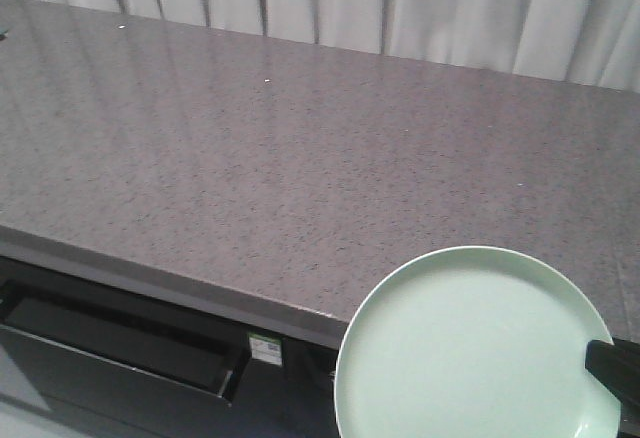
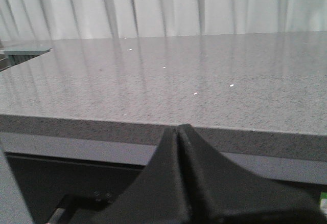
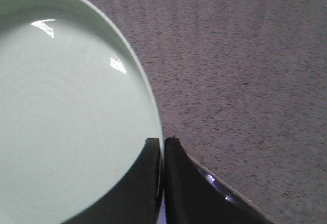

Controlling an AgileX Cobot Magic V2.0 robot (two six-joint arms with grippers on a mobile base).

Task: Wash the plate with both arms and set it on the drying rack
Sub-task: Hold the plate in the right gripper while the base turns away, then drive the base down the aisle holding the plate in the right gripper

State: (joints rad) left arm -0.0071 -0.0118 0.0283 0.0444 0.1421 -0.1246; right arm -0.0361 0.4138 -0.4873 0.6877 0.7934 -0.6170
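1. While the plate (image 1: 470, 348) is hanging in the air by the front edge of the countertop (image 1: 250, 158), low on the right of the front view, the right gripper (image 3: 162, 147) is pinching its rim at one spot, a finger on each side.
2. The left gripper (image 2: 179, 132) is waiting with its jaws pressed together on nothing, facing the countertop's edge, and no plate is showing in its view.
3. The sink's edge with the drying rack is showing only at the far left of the left wrist view, so I am judging that the plate is far from its resting place.
4. What is worrying me is that single pinch: the plate is smooth, and its whole weight is levering about one point on the rim, so it could pivot or slide out, more so once wet.
5. A swing could also clip the rim on the countertop's edge.
6. The left jaws, being closed, could knock the plate loose if they are brought in without opening.
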